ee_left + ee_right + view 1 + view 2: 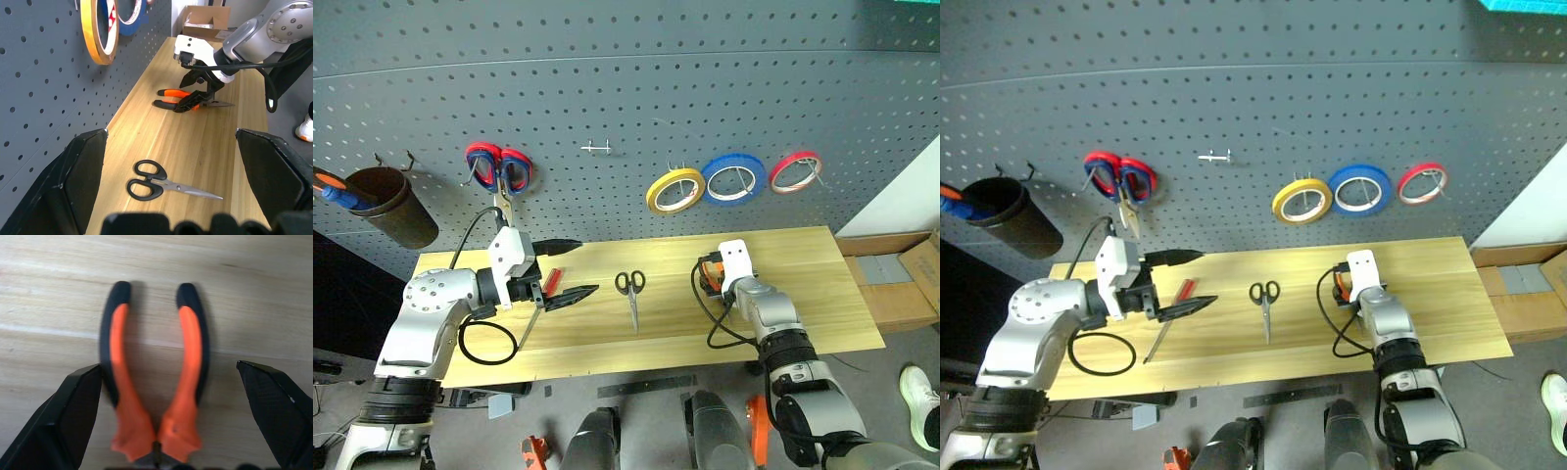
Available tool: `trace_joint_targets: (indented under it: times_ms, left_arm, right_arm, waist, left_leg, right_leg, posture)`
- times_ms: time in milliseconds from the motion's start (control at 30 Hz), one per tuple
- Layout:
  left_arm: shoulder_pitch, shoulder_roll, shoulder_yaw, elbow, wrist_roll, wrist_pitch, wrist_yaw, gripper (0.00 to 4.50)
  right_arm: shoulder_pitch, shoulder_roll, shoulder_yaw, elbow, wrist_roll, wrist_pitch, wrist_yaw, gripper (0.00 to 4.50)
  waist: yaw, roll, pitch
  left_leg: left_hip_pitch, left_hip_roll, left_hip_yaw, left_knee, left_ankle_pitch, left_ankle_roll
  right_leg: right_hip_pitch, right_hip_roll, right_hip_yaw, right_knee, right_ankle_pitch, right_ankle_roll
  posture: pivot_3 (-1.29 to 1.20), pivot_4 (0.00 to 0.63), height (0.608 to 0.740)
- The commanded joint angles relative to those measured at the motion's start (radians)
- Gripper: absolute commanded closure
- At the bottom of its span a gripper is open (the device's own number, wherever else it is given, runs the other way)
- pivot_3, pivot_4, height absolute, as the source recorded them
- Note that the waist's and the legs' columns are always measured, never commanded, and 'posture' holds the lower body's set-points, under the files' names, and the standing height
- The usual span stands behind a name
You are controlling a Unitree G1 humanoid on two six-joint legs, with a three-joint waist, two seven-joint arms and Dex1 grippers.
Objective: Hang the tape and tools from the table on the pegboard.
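Right gripper [161, 421] straddles the pliers [154, 372] on the table [822, 294], fingers spread wide, gripping nothing. Left gripper [171, 191] gapes empty at nine o'clock; black scissors [630, 292] lie centre, tape [675, 190] on the pegboard [626, 88]. No readable writing.

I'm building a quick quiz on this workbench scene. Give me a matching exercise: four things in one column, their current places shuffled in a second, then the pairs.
Things:
1. yellow tape
2. pliers
3. black-handled scissors
4. red-handled screwdriver

Places:
A. flat mid-table, no hand near
B. hanging on the pegboard
C. between the right hand's open fingers
D. on the table by the left hand

Pairs: 1-B, 2-C, 3-A, 4-D
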Motion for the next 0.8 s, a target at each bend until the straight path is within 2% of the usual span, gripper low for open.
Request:
trace_joint_targets:
  times_ms: [33, 100, 133, 367, 500, 633, 800]
  left_arm:
    - [0.008, -0.003, 0.010, -0.028, -0.003, -0.016, 0.006, 0.00]
    - [0.013, -0.004, 0.012, -0.030, -0.003, -0.016, 0.010, 0.00]
    - [0.017, -0.005, 0.014, -0.031, -0.004, -0.015, 0.013, 0.00]
    - [0.051, -0.011, 0.033, -0.054, -0.014, -0.001, 0.052, 0.00]
    - [0.081, -0.016, 0.079, -0.048, -0.005, -0.009, 0.123, 0.00]
    - [0.122, -0.033, 0.139, -0.054, -0.013, -0.016, 0.193, 0.00]
    - [0.141, -0.099, 0.211, -0.058, -0.035, -0.075, 0.278, 0.00]
  right_arm:
    - [0.039, -0.028, 0.053, 0.036, -0.033, -0.008, 0.012, 0.95]
    - [0.054, -0.032, 0.095, 0.027, -0.047, -0.025, 0.020, 1.61]
    - [0.066, -0.029, 0.116, 0.017, -0.054, -0.033, 0.021, 1.79]
    - [0.109, -0.005, 0.122, -0.061, -0.040, -0.039, 0.010, 1.79]
    - [0.193, -0.003, 0.149, -0.320, -0.019, 0.026, 0.054, 1.80]
    - [0.347, -0.007, 0.248, -0.730, -0.016, 0.137, 0.101, 1.80]
    - [0.472, -0.044, 0.381, -1.094, -0.062, 0.087, 0.103, 1.80]
  waist:
    - [0.000, 0.000, 0.000]
    - [0.000, 0.000, -0.001]
    - [0.000, 0.000, -0.001]
    - [-0.001, -0.001, -0.005]
    - [-0.001, -0.001, -0.004]
    - [0.000, 0.000, -0.004]
    - [0.008, 0.000, -0.004]
  left_leg:
    - [0.000, 0.000, 0.000, 0.000, 0.000, 0.000]
    - [0.001, 0.000, 0.000, 0.000, 0.000, 0.000]
    - [0.001, 0.000, 0.000, 0.000, 0.000, 0.000]
    - [0.003, 0.002, 0.001, 0.000, 0.000, 0.000]
    - [0.003, 0.002, 0.000, -0.001, 0.000, 0.000]
    - [0.001, 0.002, -0.001, -0.002, 0.000, 0.000]
    - [-0.001, 0.002, -0.001, -0.001, 0.000, -0.001]
  right_leg:
    - [0.000, 0.001, 0.000, 0.000, 0.000, 0.000]
    - [0.000, 0.001, 0.000, 0.000, 0.000, -0.001]
    - [0.000, 0.002, 0.000, 0.000, 0.001, -0.001]
    - [0.001, 0.004, 0.000, 0.000, 0.002, -0.003]
    - [0.001, 0.004, 0.000, 0.000, 0.002, -0.003]
    - [-0.002, 0.004, 0.001, 0.000, 0.002, -0.003]
    - [-0.005, 0.004, 0.003, 0.000, 0.002, -0.003]
  posture:
    - [-0.13, 0.239, 0.740]
    - [-0.14, 0.238, 0.740]
    - [-0.14, 0.237, 0.740]
    - [-0.13, 0.232, 0.740]
    - [-0.13, 0.233, 0.740]
    - [-0.13, 0.233, 0.740]
    - [-0.12, 0.229, 0.740]
